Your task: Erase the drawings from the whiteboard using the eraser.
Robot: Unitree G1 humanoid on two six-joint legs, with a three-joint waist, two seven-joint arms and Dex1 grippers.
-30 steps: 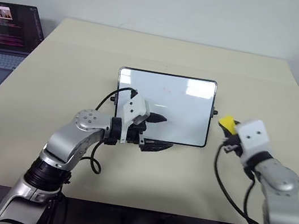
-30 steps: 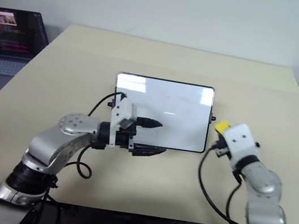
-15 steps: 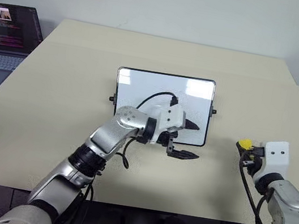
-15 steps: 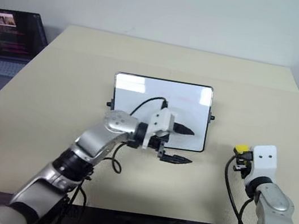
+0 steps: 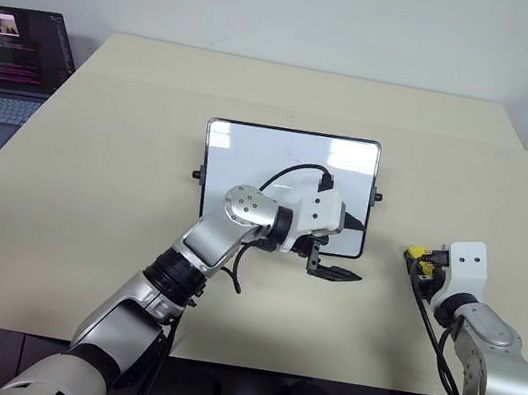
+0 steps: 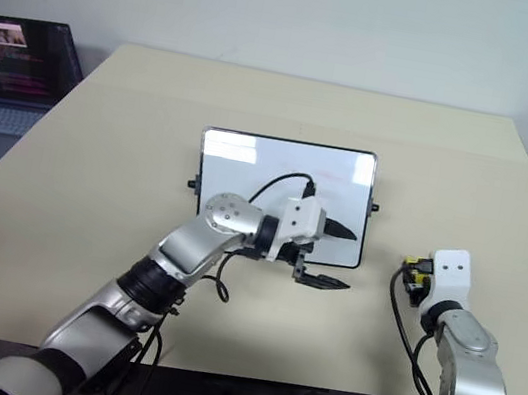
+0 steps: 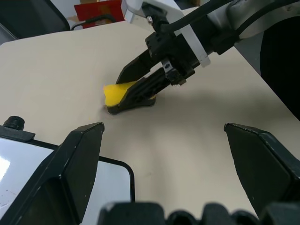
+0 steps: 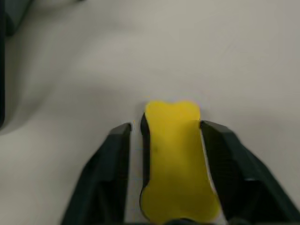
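- Since the earlier frames, the right gripper (image 8: 164, 140) has sunk from beside the whiteboard's right edge to the table (image 5: 98, 160) at about 4 o'clock from the board, carrying the eraser (image 8: 176, 159) down with it.
- Left gripper (image 5: 341, 251) has swung from the board's lower-left part across to its lower-right corner.
- Right gripper now: its fingers (image 8: 105, 173) stand slightly apart on either side of the yellow eraser, a thin gap showing on one side, so the pinch looks loosened; the eraser lies on the tabletop, dark underside down.
- Left gripper now: fingers spread wide and empty, one over the board's corner, the other over the table just below the frame, pointing toward 3 o'clock, at the eraser.
- Whiteboard (image 5: 252, 145) lies flat at table centre; its surface reads nearly white, with at most a faint reddish trace near the upper middle, too small to tell as drawings.
- Judgement: wiping seems done or nearly so; the eraser is being set down or handed across. What remains is confirming the board is clean.
- Laptop (image 5: 8, 63) sits well apart at 10 o'clock.
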